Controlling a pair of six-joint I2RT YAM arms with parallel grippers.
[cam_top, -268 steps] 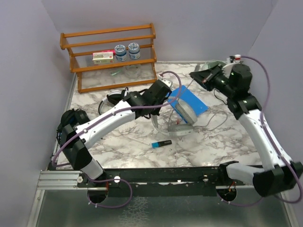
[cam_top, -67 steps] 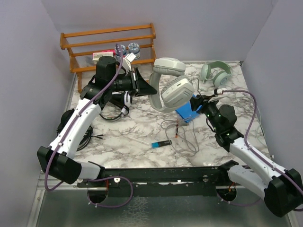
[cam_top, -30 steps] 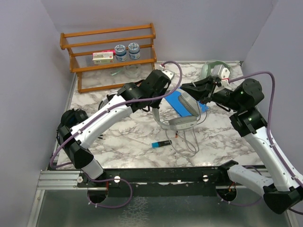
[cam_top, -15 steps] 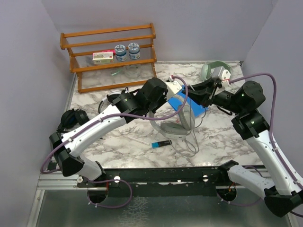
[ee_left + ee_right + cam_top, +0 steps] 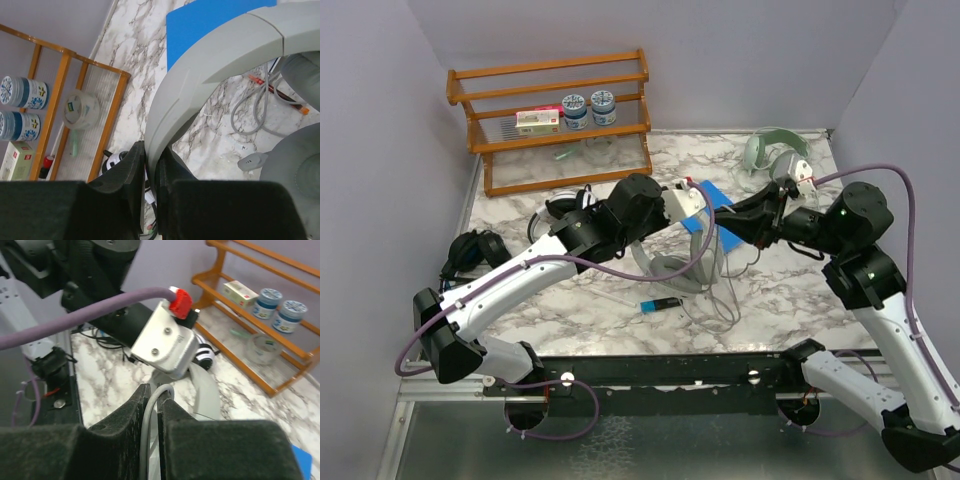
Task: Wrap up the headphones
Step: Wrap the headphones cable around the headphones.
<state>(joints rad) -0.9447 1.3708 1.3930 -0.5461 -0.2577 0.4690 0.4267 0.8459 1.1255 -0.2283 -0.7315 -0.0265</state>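
Observation:
The pale grey headphones (image 5: 672,270) hang over the middle of the table. My left gripper (image 5: 695,205) (image 5: 151,156) is shut on their wide grey headband (image 5: 210,55); one ear cup (image 5: 295,175) shows low on the right of the left wrist view. Their thin grey cable (image 5: 722,298) trails in loops on the marble. My right gripper (image 5: 724,211) (image 5: 152,396) is close by on the right, shut on a strand of that cable (image 5: 148,435).
Wooden rack (image 5: 555,120) at the back left holds jars (image 5: 590,106), a small box and a tape roll (image 5: 80,109). A black pair (image 5: 470,250) lies left, a white-and-black pair (image 5: 202,356) behind my left arm, a pale pair (image 5: 770,152) back right. Blue pad (image 5: 708,197), screwdriver.
My left arm has carried the grey headphones higher. My right gripper has shifted toward the near edge, still pinching the cable.

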